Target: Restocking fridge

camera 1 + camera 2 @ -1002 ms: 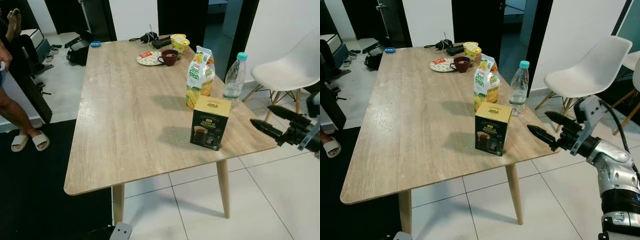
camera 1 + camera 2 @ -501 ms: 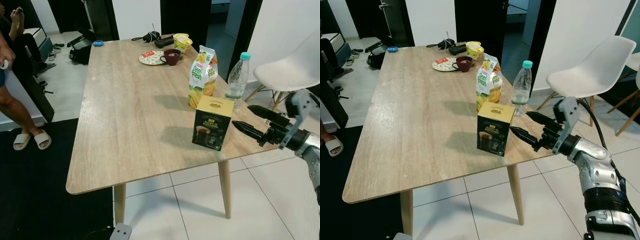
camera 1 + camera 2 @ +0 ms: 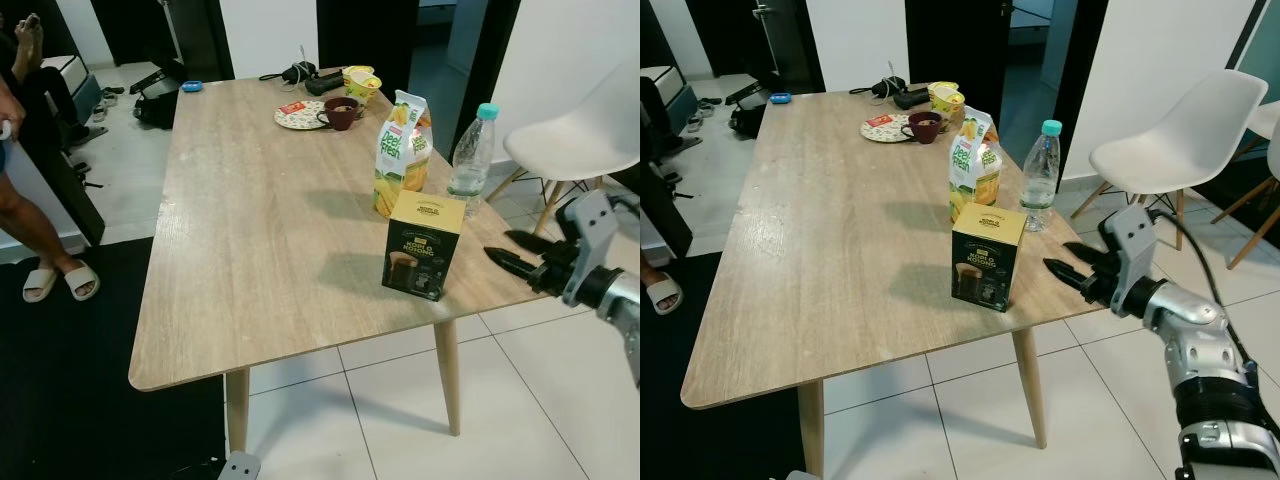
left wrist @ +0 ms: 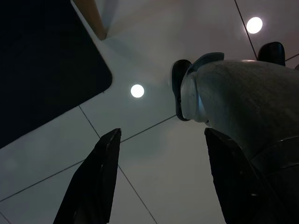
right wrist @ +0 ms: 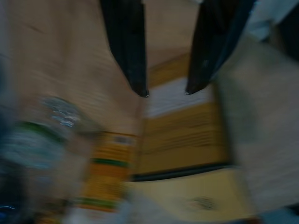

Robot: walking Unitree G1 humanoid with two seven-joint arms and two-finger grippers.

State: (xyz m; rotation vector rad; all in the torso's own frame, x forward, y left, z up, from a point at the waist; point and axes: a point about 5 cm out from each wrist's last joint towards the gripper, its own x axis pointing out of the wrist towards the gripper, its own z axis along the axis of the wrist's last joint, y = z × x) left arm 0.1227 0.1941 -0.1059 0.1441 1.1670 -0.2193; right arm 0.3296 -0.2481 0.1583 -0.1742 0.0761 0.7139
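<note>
White chair, plate, mug

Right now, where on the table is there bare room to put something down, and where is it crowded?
The broad left half of the table is bare. Crowded spots: the right edge with the coffee box, juice carton and water bottle, and the far end around the plate and dark cup.

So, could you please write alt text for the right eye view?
The right gripper, fingers open, reaches toward a dark green and gold box near the wooden table edge. Behind the box stand a green and yellow juice carton and a clear water bottle.
</note>
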